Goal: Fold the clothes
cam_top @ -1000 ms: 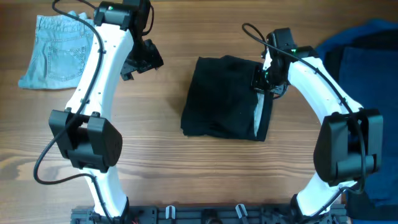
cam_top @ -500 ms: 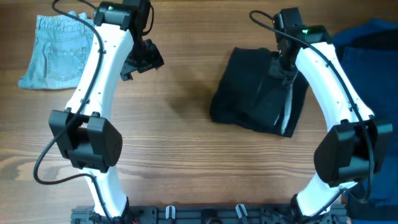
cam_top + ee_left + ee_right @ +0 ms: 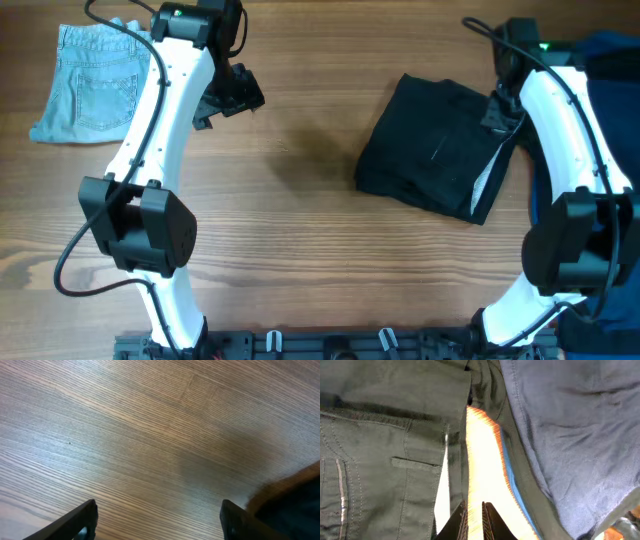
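A folded black garment (image 3: 430, 150) lies on the wooden table at the right of centre, with a white lining showing at its right edge. It fills the left of the right wrist view (image 3: 380, 435). My right gripper (image 3: 500, 108) is at the garment's upper right corner. Its fingers (image 3: 474, 507) are almost together, with only white lining showing between the tips and the cloth just to their left. My left gripper (image 3: 232, 95) hovers open over bare wood at the upper left, fingers wide apart (image 3: 159, 522) and empty.
Folded light denim shorts (image 3: 90, 80) lie at the far left corner. A pile of blue clothes (image 3: 600, 70) lies at the right edge, close to the right arm, and shows in the right wrist view (image 3: 570, 425). A dark blurred shape (image 3: 295, 505) sits at the left wrist view's lower right.
My right gripper has moved right and slightly back, and the black garment has slid right with it, turning a little. The left arm has not moved.
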Motion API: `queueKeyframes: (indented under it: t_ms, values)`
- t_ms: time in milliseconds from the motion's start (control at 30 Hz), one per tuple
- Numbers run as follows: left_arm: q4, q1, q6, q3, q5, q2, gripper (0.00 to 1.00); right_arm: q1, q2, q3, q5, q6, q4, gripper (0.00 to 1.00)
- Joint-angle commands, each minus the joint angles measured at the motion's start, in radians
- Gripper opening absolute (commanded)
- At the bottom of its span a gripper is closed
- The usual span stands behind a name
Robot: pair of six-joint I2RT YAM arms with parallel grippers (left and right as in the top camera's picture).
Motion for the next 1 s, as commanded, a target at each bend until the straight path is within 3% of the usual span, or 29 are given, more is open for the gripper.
queueKeyframes:
  t_ms: [0, 33, 67, 100, 233, 367, 500, 600, 700, 867, 967]
  values:
    - [0.004, -0.002, 0.01, 0.012, -0.014, -0.031, 0.79, 0.013, -0.021, 0.008, -0.383, -0.15, 0.003, 0.11]
    - [0.003, -0.002, 0.01, 0.012, -0.014, -0.031, 0.79, 0.017, -0.021, 0.008, -0.554, -0.228, -0.006, 0.19]
    - [0.0, -0.002, 0.01, 0.012, -0.014, -0.031, 0.79, 0.02, -0.021, 0.004, -0.627, -0.262, -0.051, 0.72]
    - [-0.005, -0.002, 0.011, 0.012, -0.014, -0.031, 0.79, 0.022, -0.021, -0.006, -0.625, -0.262, -0.074, 0.94]
    - [-0.015, -0.002, 0.011, 0.012, -0.014, -0.031, 0.79, 0.021, -0.021, -0.133, -0.63, -0.218, -0.083, 0.97]
    - [-0.012, -0.002, 0.011, 0.012, -0.014, -0.031, 0.79, 0.021, -0.021, -0.282, -0.753, -0.187, 0.034, 0.96]
    - [-0.008, -0.002, 0.014, 0.012, -0.022, -0.031, 0.79, 0.005, -0.021, -0.298, -0.691, -0.156, 0.038, 0.95]
    - [-0.008, -0.002, 0.014, 0.012, -0.022, -0.031, 0.8, -0.04, -0.025, -0.295, -0.534, -0.082, 0.025, 0.95]
    - [-0.008, -0.002, 0.014, 0.012, -0.022, -0.031, 0.8, -0.112, -0.062, -0.294, -0.527, -0.08, 0.039, 0.95]
    - [0.0, -0.002, 0.014, 0.012, -0.022, -0.031, 0.8, -0.166, -0.097, -0.313, -0.785, -0.214, 0.09, 0.98]
    - [-0.005, -0.002, 0.014, 0.012, -0.022, -0.031, 0.8, -0.163, -0.097, -0.419, -0.924, -0.217, 0.204, 0.99]
